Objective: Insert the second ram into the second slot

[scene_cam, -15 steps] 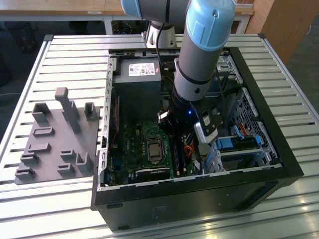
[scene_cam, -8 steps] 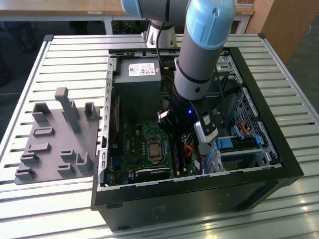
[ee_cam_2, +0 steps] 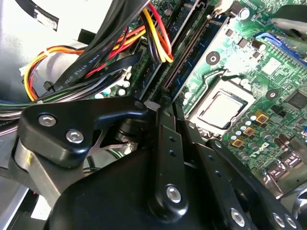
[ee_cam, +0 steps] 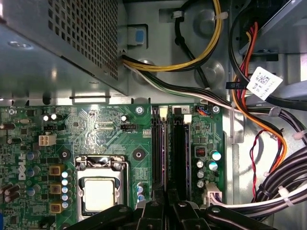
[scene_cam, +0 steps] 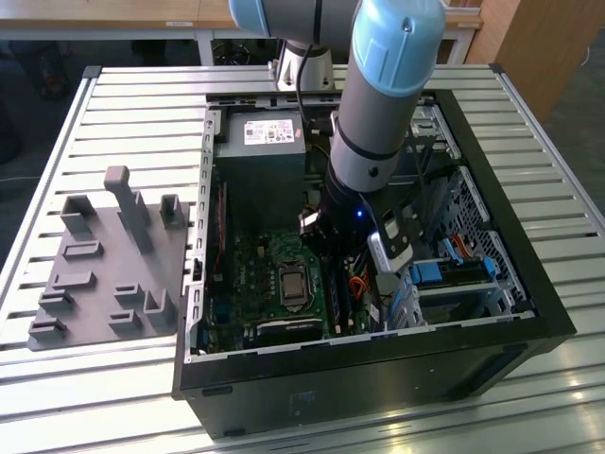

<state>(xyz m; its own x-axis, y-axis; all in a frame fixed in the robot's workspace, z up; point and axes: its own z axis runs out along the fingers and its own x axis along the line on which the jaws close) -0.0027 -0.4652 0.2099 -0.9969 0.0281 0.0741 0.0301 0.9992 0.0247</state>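
My gripper [scene_cam: 332,253] reaches down into the open computer case [scene_cam: 529,312], over the memory slots [scene_cam: 338,298] beside the processor socket [scene_cam: 291,282]. In both wrist views the black fingers [ee_cam: 153,208] are drawn together at the gripper [ee_cam: 166,199] [ee_cam_2: 160,101]. A thin dark strip, the second ram [ee_cam: 165,148] [ee_cam_2: 196,50], runs out edge-on from between them. It lies in line with one dark slot, next to another dark slot [ee_cam: 180,148]. Whether the stick is fully seated I cannot tell.
The grey power supply [scene_cam: 260,156] sits at the back of the case, with bundled cables [ee_cam: 259,120] close beside the slots. Blue drive-bay latches [scene_cam: 454,274] are at the exterior view's right. A grey holder fixture [scene_cam: 104,274] stands on the slatted table outside the case.
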